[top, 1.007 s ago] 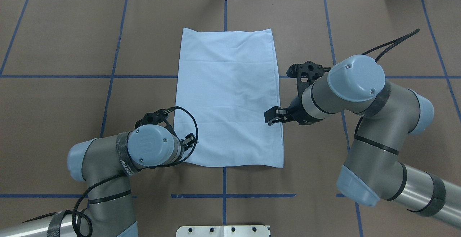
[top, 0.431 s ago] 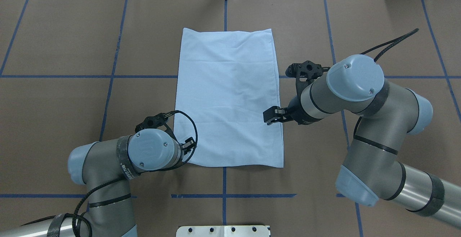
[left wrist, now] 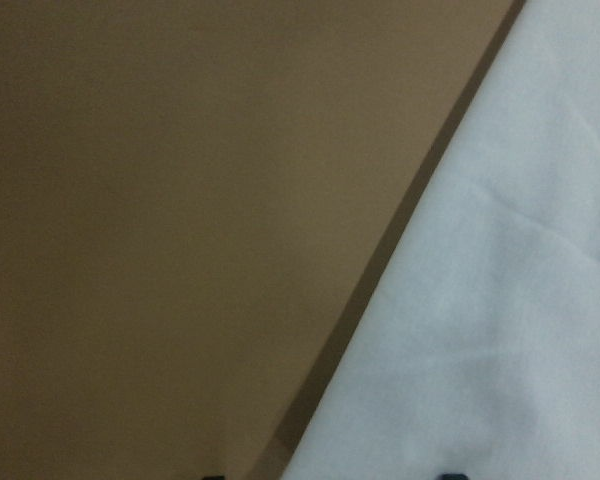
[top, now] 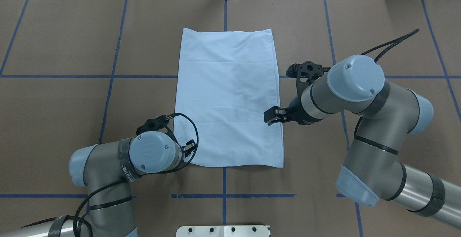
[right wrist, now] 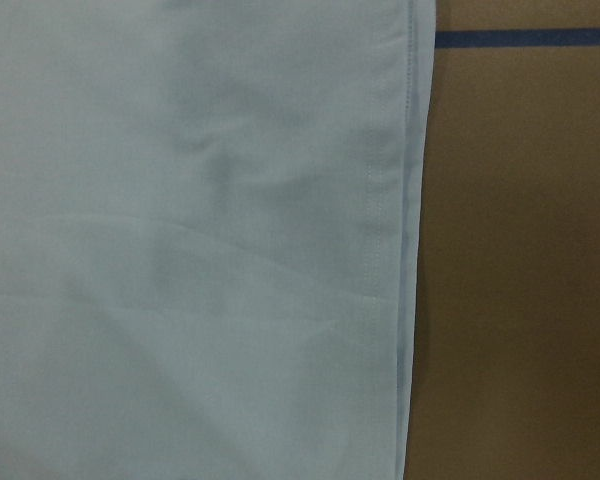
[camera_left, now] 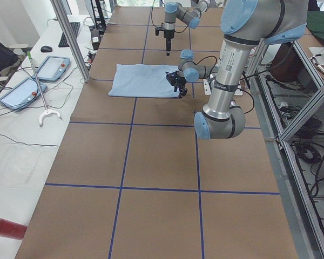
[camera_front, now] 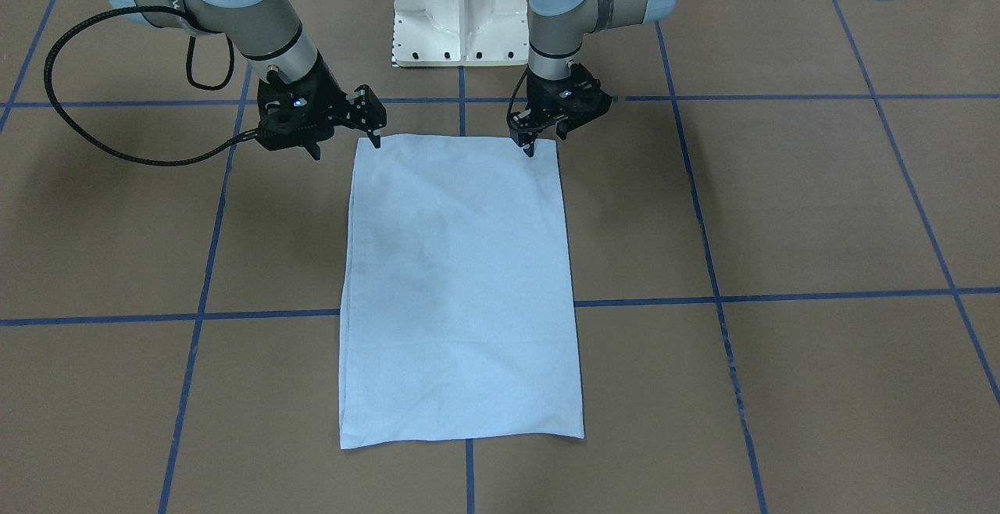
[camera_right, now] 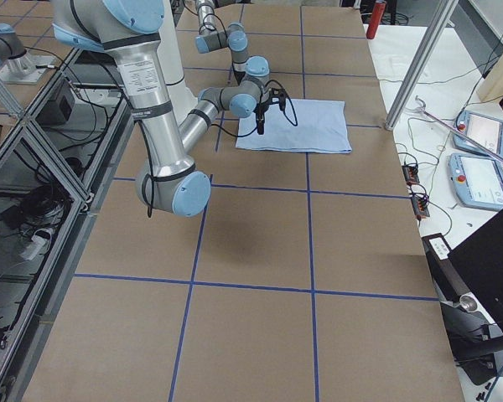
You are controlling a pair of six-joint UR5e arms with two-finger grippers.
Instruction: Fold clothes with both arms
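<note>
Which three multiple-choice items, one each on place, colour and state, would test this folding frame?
1. Where is the cloth? A on the table; B held up in the fingers; C on the pedestal.
2. What colour are the tape lines? A red; B blue; C yellow.
3. How is the cloth? A crumpled; B rolled up; C folded into a flat rectangle.
Answers: 1 A, it lies flat on the brown top; 2 B, a blue grid; 3 C, four straight edges.
</note>
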